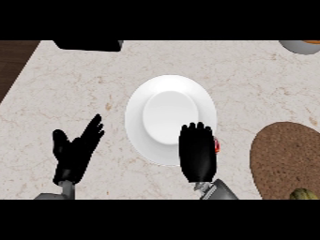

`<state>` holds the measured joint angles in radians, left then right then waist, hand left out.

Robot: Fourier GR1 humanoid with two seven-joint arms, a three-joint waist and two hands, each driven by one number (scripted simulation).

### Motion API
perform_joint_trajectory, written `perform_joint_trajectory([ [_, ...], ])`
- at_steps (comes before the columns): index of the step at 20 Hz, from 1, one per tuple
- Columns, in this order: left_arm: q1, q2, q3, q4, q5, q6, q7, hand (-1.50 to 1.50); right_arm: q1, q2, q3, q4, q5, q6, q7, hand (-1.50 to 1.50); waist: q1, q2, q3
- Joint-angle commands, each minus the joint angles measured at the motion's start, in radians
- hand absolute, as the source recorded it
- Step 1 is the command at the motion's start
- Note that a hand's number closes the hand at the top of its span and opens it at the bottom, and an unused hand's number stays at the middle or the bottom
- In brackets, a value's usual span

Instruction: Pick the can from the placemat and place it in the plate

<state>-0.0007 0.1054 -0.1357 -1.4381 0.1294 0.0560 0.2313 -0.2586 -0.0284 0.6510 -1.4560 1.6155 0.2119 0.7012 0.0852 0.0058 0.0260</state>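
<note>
The right hand (197,152) is curled around the red can (217,146), low in the middle of the frame, over the plate's (138,108) lower right rim. The plate's middle lies up-left.

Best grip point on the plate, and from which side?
I'd pinch the plate's left rim, coming from the left with the open left hand. It lies flat on the counter, so only the thin rim is grippable, and the right hand, holding the can, covers the lower-right rim.
</note>
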Motion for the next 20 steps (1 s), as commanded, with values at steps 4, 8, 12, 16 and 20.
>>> perform_joint_trajectory([
  [4,-0.019,0.004,-0.021,0.008,-0.009,-0.02,0.009,0.0,-0.064,0.028,0.121,-0.207,-0.173,-0.297,0.268,1.5,0.047,-0.006,-0.012],
  [8,-0.041,-0.004,-0.031,0.019,-0.019,-0.016,0.011,0.0,-0.111,0.028,0.162,-0.237,-0.169,-0.471,0.444,1.5,0.039,-0.002,-0.018],
  [12,-0.032,0.006,-0.011,0.033,-0.011,-0.019,0.003,0.0,-0.127,0.028,0.194,-0.258,-0.154,-0.601,0.588,1.5,0.025,-0.004,-0.023],
  [16,-0.048,0.005,-0.004,0.016,0.001,-0.018,0.02,0.0,-0.135,0.028,0.187,-0.257,-0.138,-0.73,0.641,1.5,0.012,-0.003,-0.022],
  [20,-0.042,0.018,0.024,0.041,-0.004,-0.001,0.011,0.0,-0.121,0.028,0.185,-0.208,-0.038,-0.812,0.677,1.5,-0.019,-0.004,-0.024],
])
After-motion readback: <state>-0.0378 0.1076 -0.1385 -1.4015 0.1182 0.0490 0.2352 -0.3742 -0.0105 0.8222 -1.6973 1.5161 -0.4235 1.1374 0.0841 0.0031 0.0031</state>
